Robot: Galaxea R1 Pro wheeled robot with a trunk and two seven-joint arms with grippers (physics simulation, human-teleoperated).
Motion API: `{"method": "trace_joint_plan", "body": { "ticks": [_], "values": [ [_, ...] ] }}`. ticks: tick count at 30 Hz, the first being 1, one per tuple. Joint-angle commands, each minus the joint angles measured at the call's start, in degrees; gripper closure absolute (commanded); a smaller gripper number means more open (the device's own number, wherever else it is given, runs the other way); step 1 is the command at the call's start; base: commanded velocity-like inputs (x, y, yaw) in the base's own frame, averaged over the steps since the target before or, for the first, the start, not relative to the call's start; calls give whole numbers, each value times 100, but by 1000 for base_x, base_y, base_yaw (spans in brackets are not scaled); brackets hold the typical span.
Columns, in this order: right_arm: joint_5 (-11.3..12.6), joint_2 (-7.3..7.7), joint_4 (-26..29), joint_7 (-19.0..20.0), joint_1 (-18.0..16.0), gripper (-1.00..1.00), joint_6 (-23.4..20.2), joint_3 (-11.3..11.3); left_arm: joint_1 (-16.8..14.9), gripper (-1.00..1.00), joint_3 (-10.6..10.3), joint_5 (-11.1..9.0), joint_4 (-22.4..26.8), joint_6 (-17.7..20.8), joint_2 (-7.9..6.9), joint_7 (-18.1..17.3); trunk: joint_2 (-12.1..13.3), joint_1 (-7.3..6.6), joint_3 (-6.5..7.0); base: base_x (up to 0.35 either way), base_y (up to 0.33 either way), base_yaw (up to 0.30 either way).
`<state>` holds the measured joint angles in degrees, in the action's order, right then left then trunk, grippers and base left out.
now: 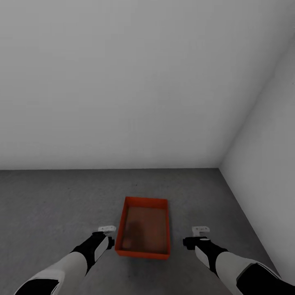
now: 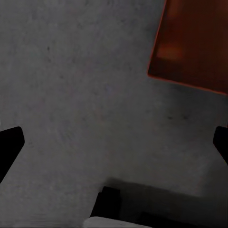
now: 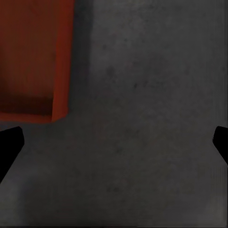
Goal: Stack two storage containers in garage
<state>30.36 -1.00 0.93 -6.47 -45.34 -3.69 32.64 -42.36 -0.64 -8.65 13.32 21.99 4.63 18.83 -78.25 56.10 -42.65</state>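
One orange-red thin-walled open box [image 1: 143, 228] is sitting on the dark grey rough floor [image 1: 49, 205], just between my two claws. My left claw [image 1: 107, 230] is hanging just beside its left wall, not touching it. My right claw [image 1: 200, 231] is hanging a bit further off on the other side. Both claws are spread wide open and holding nothing; in each wrist view I am seeing the dark fingertips [image 2: 10, 142] far apart at the two edges, with bare floor between them.

What could go wrong? I am thinking a claw could bump the thin wall and push the box sideways, because the left one is so close. Also, the second box must land right on top of this one. If it is coming down crooked, it could slide off or tip.

Counting now: one box, two claws, one floor, two pale grey walls [image 1: 123, 82] meeting in a corner.
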Motion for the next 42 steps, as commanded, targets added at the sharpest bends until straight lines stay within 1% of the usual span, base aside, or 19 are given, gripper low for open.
{"method": "trace_joint_plan", "body": {
  "ticks": [1, 3, 4, 6, 9, 11, 17, 22, 26, 28, 30, 34, 37, 40, 42],
  "values": [
    [41, -5, -14, -28, -2, -100, -24, 51, -1, -100, -9, -57, -32, 21, -2, 33, -2, 0, -4, 0, 0, 0],
    [40, -28, -79, -29, 38, -100, 53, 55, -1, -100, -8, -63, -252, 11, -32, 22, -2, 0, -4, 0, 0, 0],
    [40, -36, -97, -29, 114, -100, 95, 56, -1, -100, -7, -64, -379, 1, -48, 18, -2, 0, -4, 0, 0, 0],
    [45, -45, -115, -30, 372, -100, 137, 56, -1, -100, -7, -90, -663, -93, -78, 11, -2, 0, -4, 0, 0, 0],
    [58, -56, -131, -30, 735, -100, 159, 51, 17, -100, -10, -273, -1117, -490, -98, -23, -2, 0, 3, 0, 0, 0],
    [72, -62, -135, -30, 892, -100, 165, 50, 46, -100, -12, -361, -1237, -678, -106, -104, -2, 0, 17, 0, 0, 0],
    [83, -66, -143, -30, 1191, -100, 172, 50, 106, -100, -7, -420, -1313, -804, -147, -210, -2, 0, 66, 0, 0, 0],
    [81, -71, -141, -30, 1487, -100, 181, 50, 401, -100, -12, -418, -1322, -829, -266, -234, -2, 0, 110, 0, 0, 0],
    [83, -118, -141, -30, 1681, -100, 190, 50, 633, -100, -14, -416, -1323, -865, -301, -238, -2, 0, 146, 0, 0, 0],
    [84, -137, -141, -30, 1833, -100, 220, 50, 796, -100, -15, -414, -1323, -974, -310, -239, -2, 0, 163, 0, 0, 0],
    [83, -144, -142, -28, 1931, -100, 267, 50, 893, -100, -15, -416, -1323, -1078, -329, -239, -2, 0, 181, 0, 0, 0],
    [84, -149, -147, -30, 2042, -100, 365, 46, 994, -100, -15, -418, -1323, -1205, -422, -240, -2, 0, 216, 0, 0, 0],
    [84, -152, -195, -30, 2067, -100, 400, 43, 1034, -100, -15, -421, -1323, -1224, -499, -240, -2, 0, 243, 0, 0, 0],
    [87, -154, -239, -30, 2133, -100, 468, 41, 1140, -100, -15, -417, -1323, -1233, -588, -240, -2, 0, 269, 0, 0, 0],
    [86, -157, -251, -30, 2275, -100, 570, 42, 1250, -100, -15, -404, -1323, -1237, -632, -237, -2, 0, 287, 0, 0, 0]
  ]
}}
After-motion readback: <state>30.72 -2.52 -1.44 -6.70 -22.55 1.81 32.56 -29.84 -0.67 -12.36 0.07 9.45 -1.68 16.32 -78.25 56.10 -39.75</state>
